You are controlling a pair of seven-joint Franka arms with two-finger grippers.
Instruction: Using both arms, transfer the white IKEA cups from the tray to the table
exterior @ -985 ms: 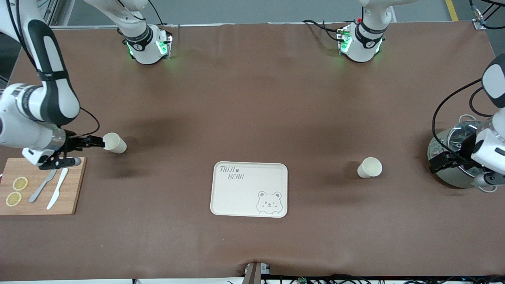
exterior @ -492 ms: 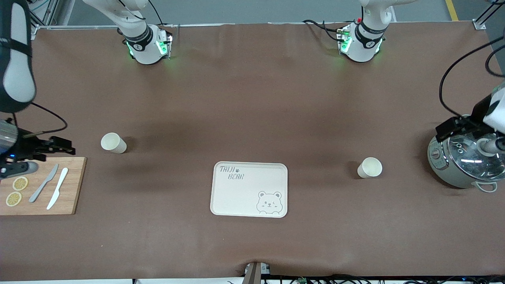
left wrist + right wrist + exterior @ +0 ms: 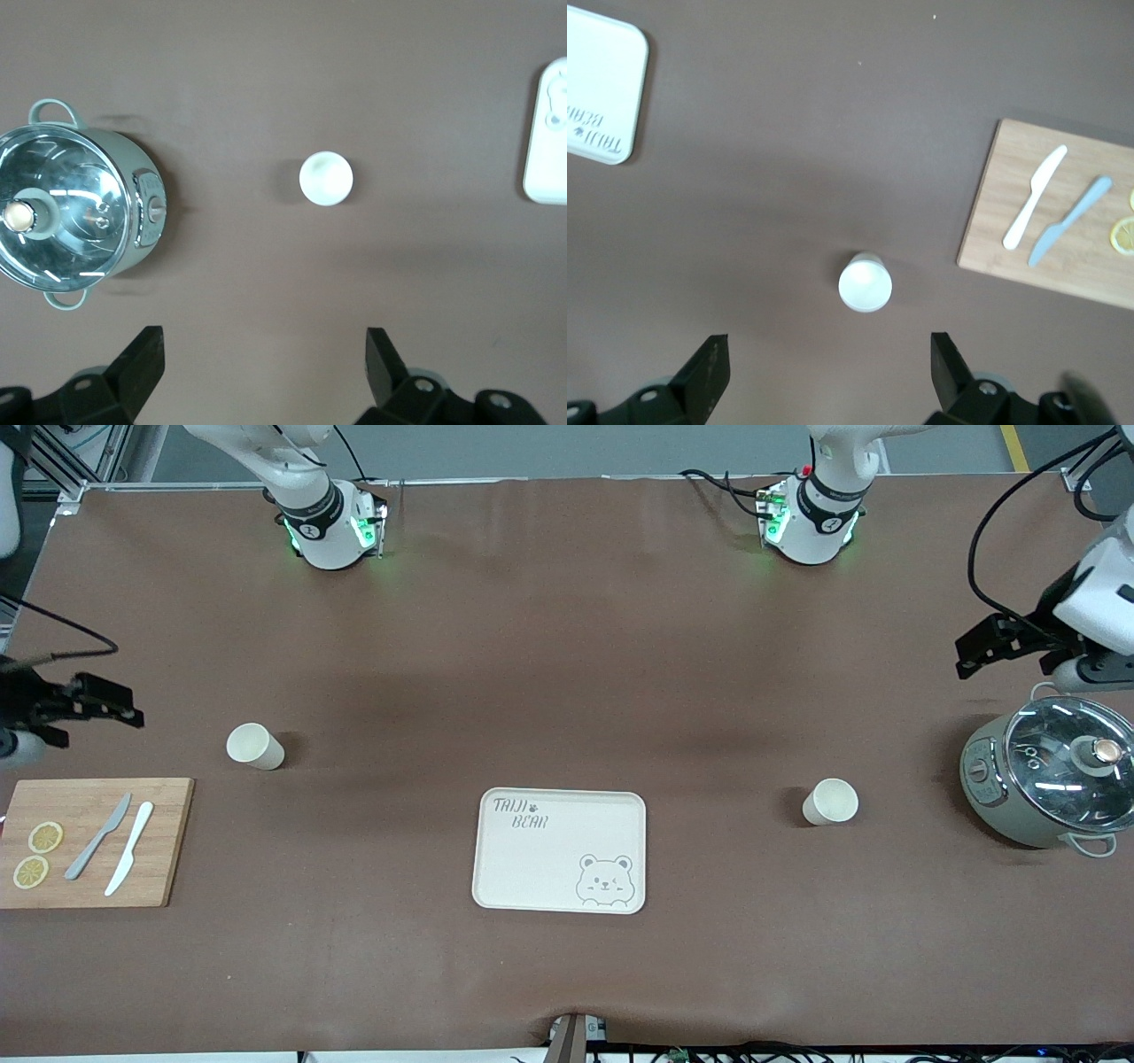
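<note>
Two white IKEA cups stand upright on the brown table. One cup (image 3: 255,746) is toward the right arm's end, the other cup (image 3: 830,802) toward the left arm's end. My right gripper (image 3: 122,708) is open and empty, high over the table edge, apart from its cup, which shows in the right wrist view (image 3: 866,282) beyond the gripper (image 3: 828,350). My left gripper (image 3: 967,657) is open and empty, up beside the pot. Its cup shows in the left wrist view (image 3: 326,178), well off from the gripper (image 3: 264,341).
A cream bear tray (image 3: 560,850) lies between the cups, nearer the front camera; its edge shows in both wrist views (image 3: 549,168) (image 3: 598,88). A steel pot with a glass lid (image 3: 1050,779) (image 3: 75,217) stands at the left arm's end. A wooden board (image 3: 168,850) (image 3: 992,212) holds knives and lemon slices.
My right gripper has drawn back from its cup and risen toward the table edge. My left gripper has risen higher above the pot and moved away. Both cups stay in place.
</note>
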